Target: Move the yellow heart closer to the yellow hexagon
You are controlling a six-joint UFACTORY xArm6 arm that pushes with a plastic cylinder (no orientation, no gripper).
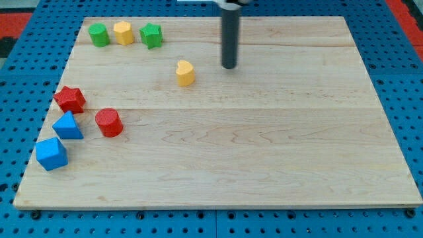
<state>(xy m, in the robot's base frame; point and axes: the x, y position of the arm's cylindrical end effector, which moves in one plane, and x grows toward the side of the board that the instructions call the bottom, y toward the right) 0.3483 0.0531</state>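
The yellow heart point(186, 73) lies on the wooden board point(264, 152), in its upper middle-left part. The yellow hexagon point(123, 32) sits near the board's top left corner, between a green cylinder point(100, 35) on its left and a green star point(151, 35) on its right. My tip point(229, 67) is the lower end of a dark rod that comes down from the view's top. It stands to the right of the yellow heart and slightly above it, with a clear gap between them.
A red star point(69, 99), a red cylinder point(108, 123), a blue triangle-shaped block point(68, 125) and a blue cube point(51, 153) cluster at the board's left edge. A blue pegboard surface point(403, 79) surrounds the board.
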